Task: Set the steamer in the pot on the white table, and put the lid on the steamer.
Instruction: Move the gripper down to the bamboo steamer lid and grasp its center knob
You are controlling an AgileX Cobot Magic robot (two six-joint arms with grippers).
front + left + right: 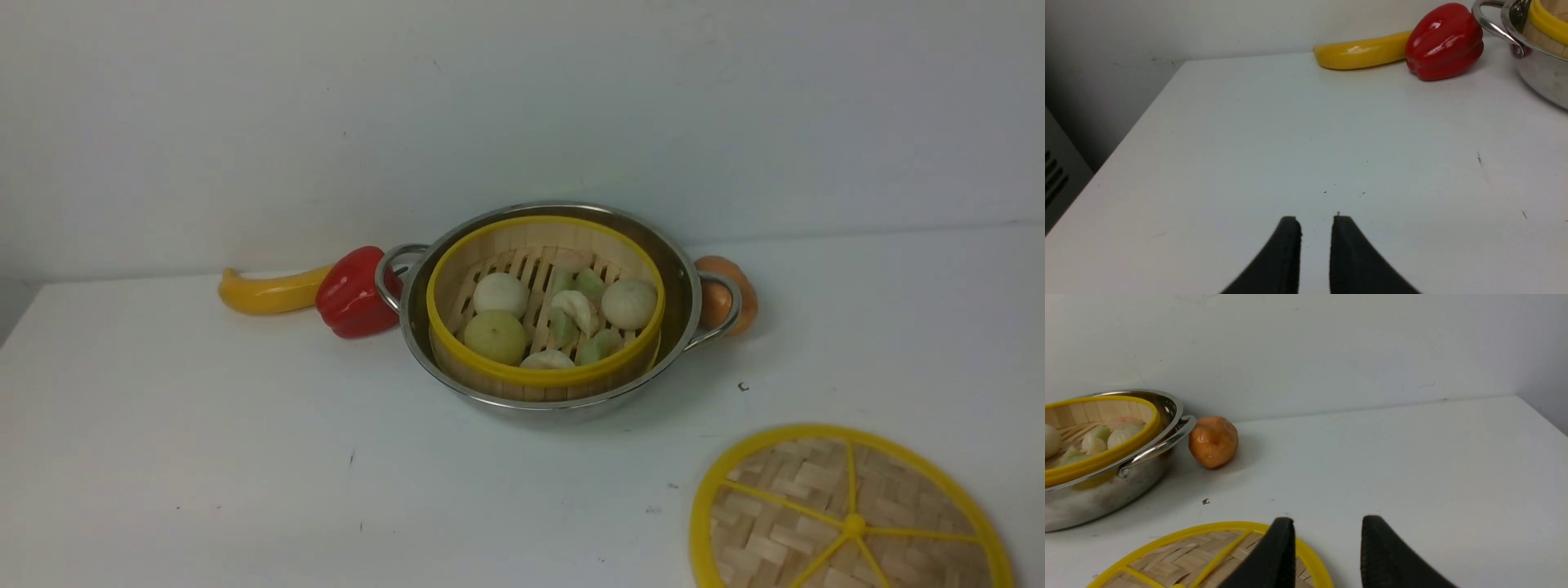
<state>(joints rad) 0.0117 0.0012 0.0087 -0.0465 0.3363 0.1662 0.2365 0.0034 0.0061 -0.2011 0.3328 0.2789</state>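
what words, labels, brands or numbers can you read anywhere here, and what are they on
None: no words, labels, brands or numbers show in any view.
The pot, steamer, lid and red pepper carry no print.
The small dark marks on the white table are specks, not characters.

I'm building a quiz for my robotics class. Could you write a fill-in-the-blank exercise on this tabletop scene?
1. The round bamboo steamer with yellow rims sits ____ the wide shiny stainless-steel pot.
2. The flat woven-bamboo lid with a yellow rim lies on the white table, on the robot's ____ side.
3. Left of the pot lies a glossy ____ bell pepper.
4. The black right pincer, open near the lid's edge, holds ____.
Missing words: inside; right; red; nothing.
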